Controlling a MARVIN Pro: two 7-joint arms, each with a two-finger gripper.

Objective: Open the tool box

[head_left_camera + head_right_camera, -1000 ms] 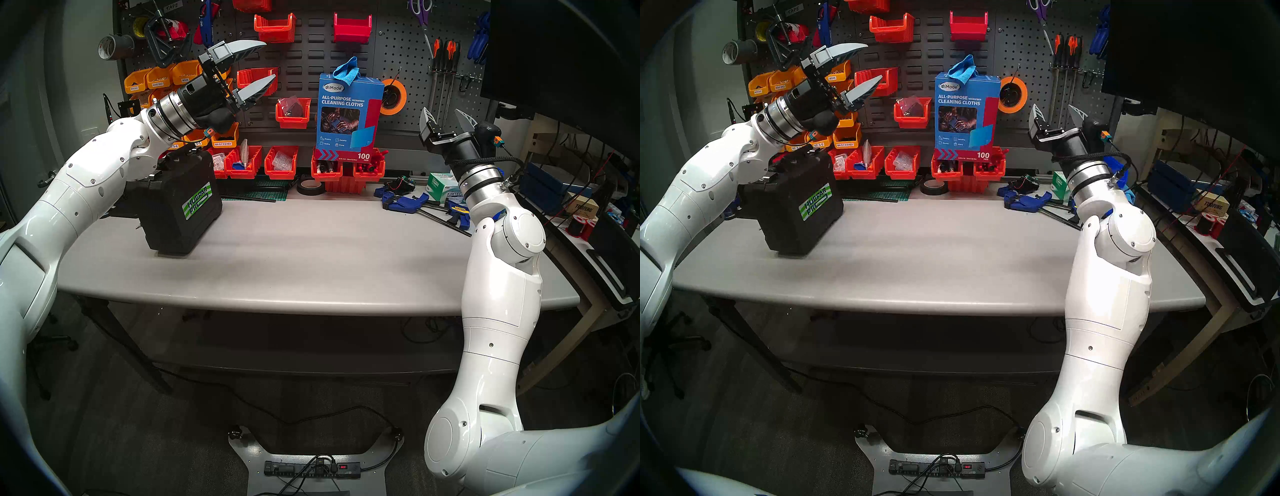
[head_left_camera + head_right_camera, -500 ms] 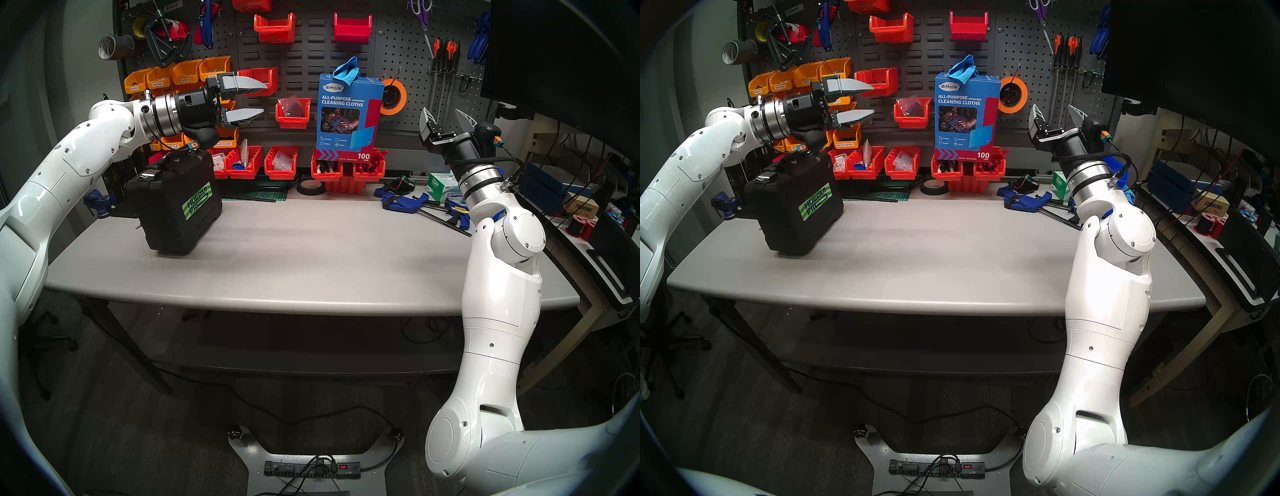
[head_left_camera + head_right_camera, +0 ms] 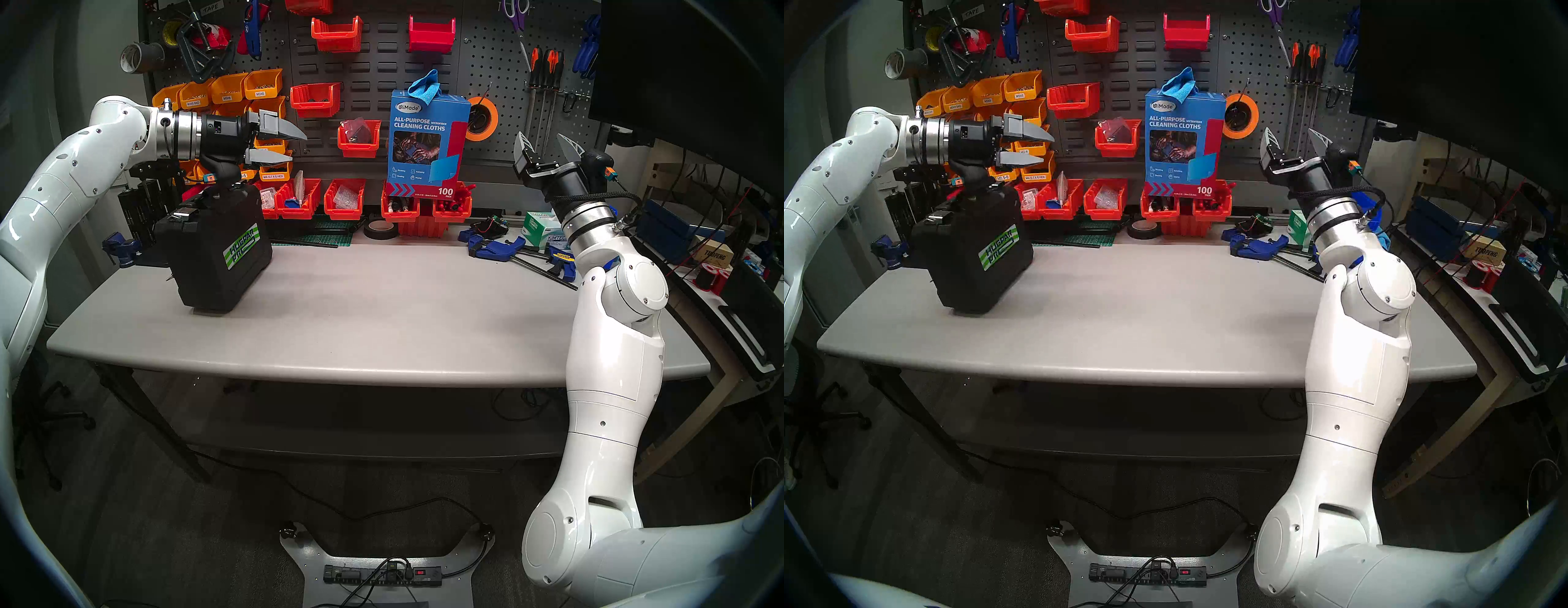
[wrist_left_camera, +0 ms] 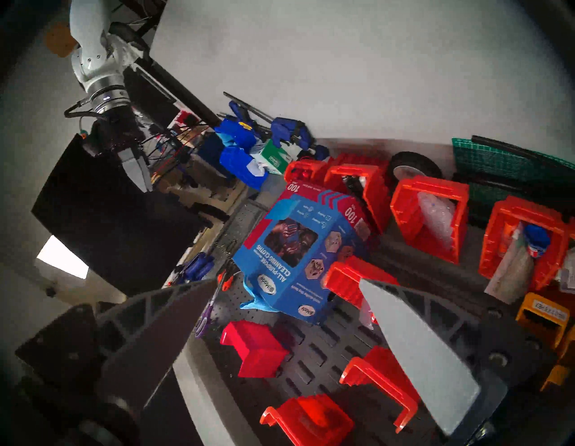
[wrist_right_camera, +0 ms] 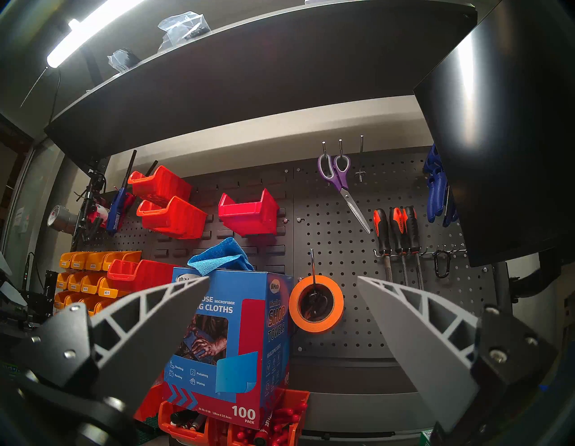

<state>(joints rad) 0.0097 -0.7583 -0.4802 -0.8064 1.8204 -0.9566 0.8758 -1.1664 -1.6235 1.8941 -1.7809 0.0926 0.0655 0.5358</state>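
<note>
In the head stereo left view, the black textured hard-plastic tool box (image 3: pixel 216 250) stands upright on its edge at the grey table's (image 3: pixel 382 322) nine o'clock side. It lies at about seven o'clock from the left gripper (image 3: pixel 282 146), whose fingers are apart and empty; that arm is nearer.

The head stereo right view agrees.

The left wrist view misses the box.

The right wrist view shows the right gripper (image 5: pixel 283 283) spread, facing the pegboard.
</note>
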